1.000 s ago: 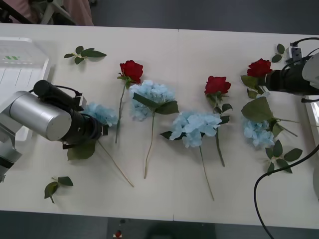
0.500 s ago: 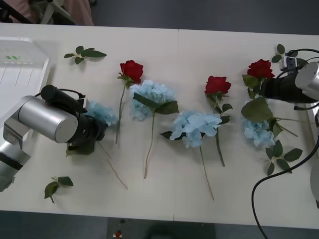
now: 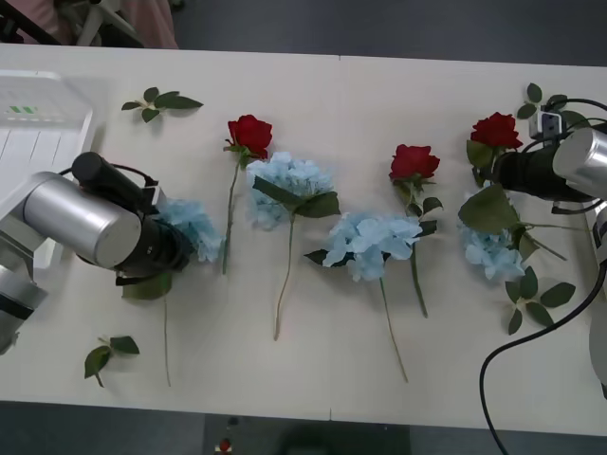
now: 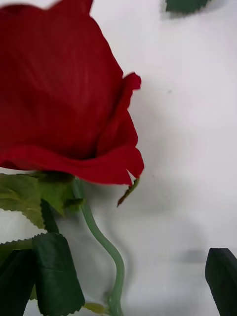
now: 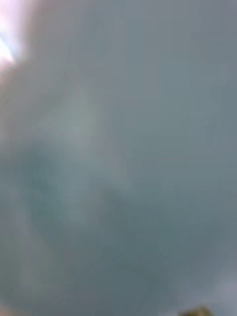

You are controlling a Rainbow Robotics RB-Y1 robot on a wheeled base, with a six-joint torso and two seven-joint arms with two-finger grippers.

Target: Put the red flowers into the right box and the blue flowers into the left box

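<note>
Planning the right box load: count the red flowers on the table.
3. One red flower lies left of centre, one right of centre, and one at the far right by the right claw. None seems hidden.

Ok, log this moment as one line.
left claw at leftmost blue flower | right claw at rightmost rose | left box flowerless

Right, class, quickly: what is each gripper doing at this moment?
Left gripper: at the leftmost blue hydrangea; gripping it.
Right gripper: beside the rightmost red rose; open, holding nothing.
</note>
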